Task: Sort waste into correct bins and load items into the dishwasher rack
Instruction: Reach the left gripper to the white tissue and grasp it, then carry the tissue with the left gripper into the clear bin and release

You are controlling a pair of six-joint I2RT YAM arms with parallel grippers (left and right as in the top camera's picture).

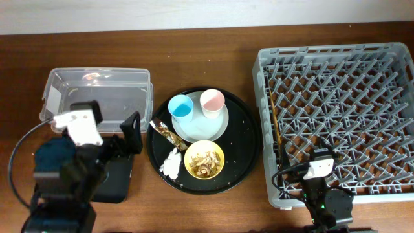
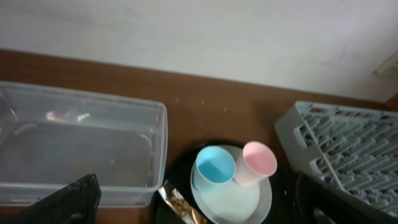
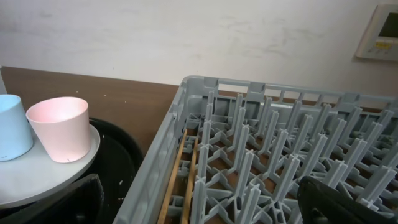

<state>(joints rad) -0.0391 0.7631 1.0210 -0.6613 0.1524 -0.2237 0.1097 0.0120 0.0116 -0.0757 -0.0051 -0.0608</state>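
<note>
Overhead, I read this as the very start of the job: both my hands are empty and nothing has been sorted. My left gripper (image 2: 196,184) hangs over the near edge of the clear tub (image 1: 97,77) with its fingers spread wide, and my right gripper (image 3: 196,194) sits low at the front edge of the dishwasher rack (image 1: 336,58), also spread, holding nothing. Everything I must move sits on the round black tray (image 1: 246,129) between tub and rack. The blue cup (image 1: 180,107) and pink cup (image 1: 211,101) stand upright, side by side on the pale plate (image 1: 217,127); the yellow bowl (image 1: 220,150) sits in front of it holding the tan scraps (image 1: 206,162). The paper ball (image 1: 172,163) lies just left of the bowl, and the foil wrapper (image 1: 165,133) lies by the plate's left edge. The shallow black bin (image 1: 116,181) is mostly hidden under my left arm. I judge the waste comes first. The wrapper and paper ball are nearest my left hand, so I would reach right and down, then close on one. The foil is thin, twisted and shiny, so it calls for a low pinch; the paper is soft and crumpled and will give. The cups are smooth, tapered plastic, and the rack is a stiff grey peg lattice with two wooden sticks (image 3: 180,180) already in it.
</note>
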